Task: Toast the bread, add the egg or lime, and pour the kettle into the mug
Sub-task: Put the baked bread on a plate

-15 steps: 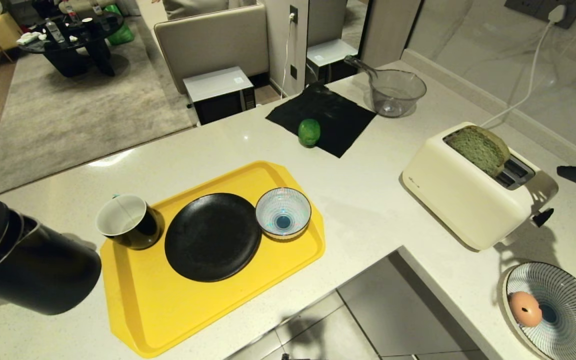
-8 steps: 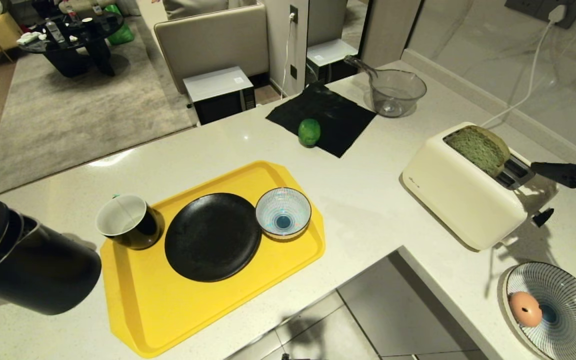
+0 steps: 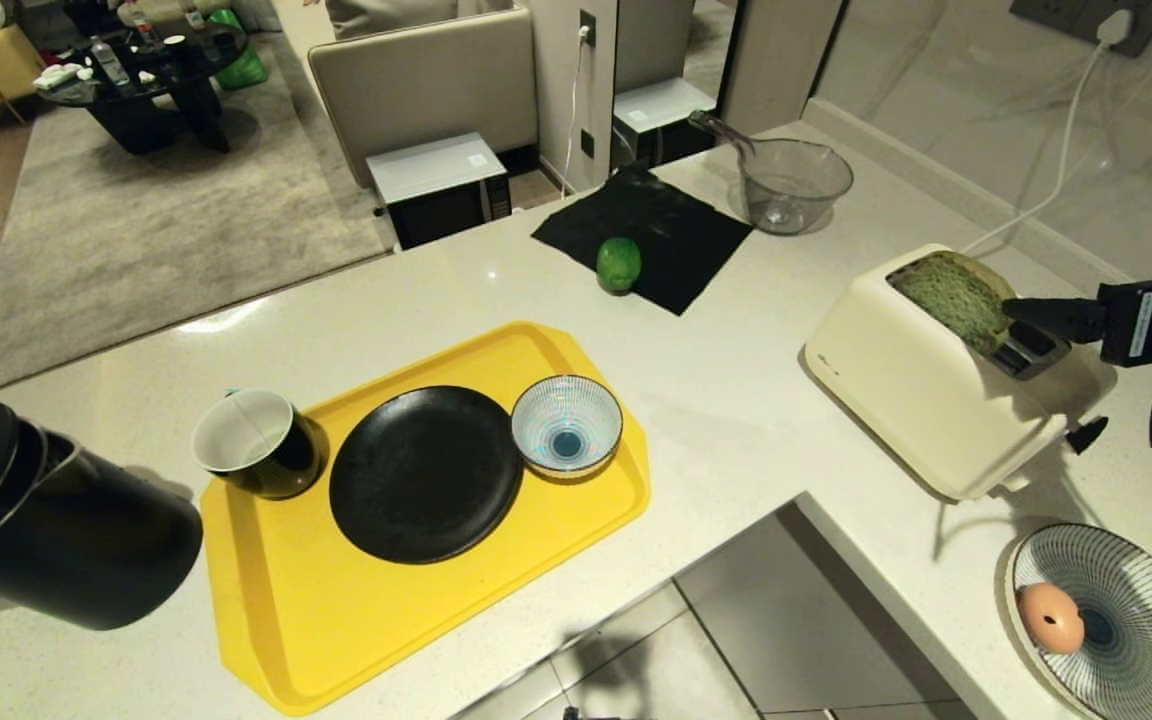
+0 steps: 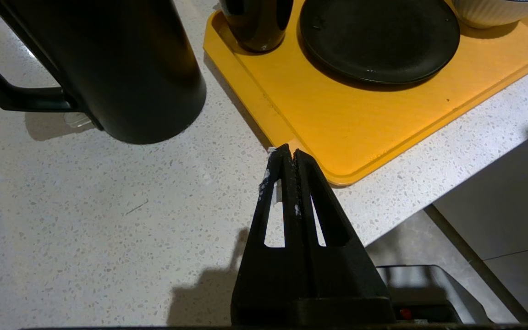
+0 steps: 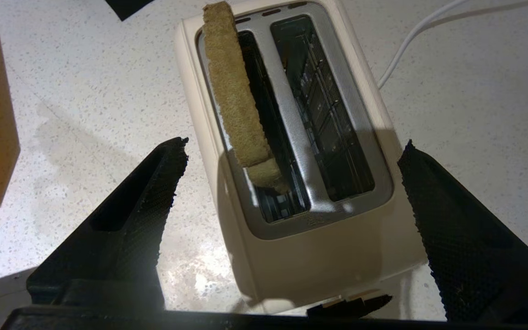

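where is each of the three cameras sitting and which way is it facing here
Head view: on the robot's head, facing forward and down over the counter; the right gripper enters at the right, beside the bread.
Left wrist view: behind the shut left gripper, looking down at the counter between the kettle and the yellow tray.
Right wrist view: behind the open right gripper, looking down into the toaster.
Shared: head and right wrist views both show the bread standing in the toaster.

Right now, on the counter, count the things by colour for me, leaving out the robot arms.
Black: 4, kettle, mug, plate, cloth
Green: 2, lime, bread
Yellow: 1, tray
Cream: 1, toaster
Blue-and-white striped: 2, bowl, dish
Pinkish-brown: 1, egg
Clear: 1, measuring jug
Total: 12
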Robot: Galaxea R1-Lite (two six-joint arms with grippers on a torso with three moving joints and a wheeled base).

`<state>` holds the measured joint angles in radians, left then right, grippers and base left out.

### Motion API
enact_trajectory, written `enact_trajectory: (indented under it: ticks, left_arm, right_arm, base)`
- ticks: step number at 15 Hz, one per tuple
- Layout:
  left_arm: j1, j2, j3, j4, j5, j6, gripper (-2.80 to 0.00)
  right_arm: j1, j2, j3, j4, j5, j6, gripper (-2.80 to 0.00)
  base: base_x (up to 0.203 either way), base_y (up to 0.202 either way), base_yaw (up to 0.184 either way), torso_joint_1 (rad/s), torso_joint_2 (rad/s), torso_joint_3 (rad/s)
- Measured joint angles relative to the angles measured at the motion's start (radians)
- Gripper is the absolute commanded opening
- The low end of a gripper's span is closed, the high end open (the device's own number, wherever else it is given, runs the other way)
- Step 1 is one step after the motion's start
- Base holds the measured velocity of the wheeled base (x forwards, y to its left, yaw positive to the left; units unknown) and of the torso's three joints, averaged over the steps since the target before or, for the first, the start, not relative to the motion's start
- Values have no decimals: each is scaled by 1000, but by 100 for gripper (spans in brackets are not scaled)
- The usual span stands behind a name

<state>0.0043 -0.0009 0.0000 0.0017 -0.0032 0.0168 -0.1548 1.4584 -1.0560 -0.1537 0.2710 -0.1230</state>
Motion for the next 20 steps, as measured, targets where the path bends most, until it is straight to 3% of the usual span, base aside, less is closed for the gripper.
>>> enact_trajectory:
  ticks: [10, 11, 20]
  left_arm:
    - [0, 0, 0, 0, 0, 0, -280]
    - [0, 0, 0, 0, 0, 0, -280]
    - [0, 0, 0, 0, 0, 0, -280]
  right_arm:
    - [29, 135, -97, 0, 0, -1, 0]
    - [35, 143, -100, 0, 0, -3, -280]
    - [54, 154, -107, 0, -7, -10, -280]
  base:
    - [0, 0, 0, 0, 0, 0]
    - [0, 0, 0, 0, 0, 0]
    - [0, 0, 0, 0, 0, 0]
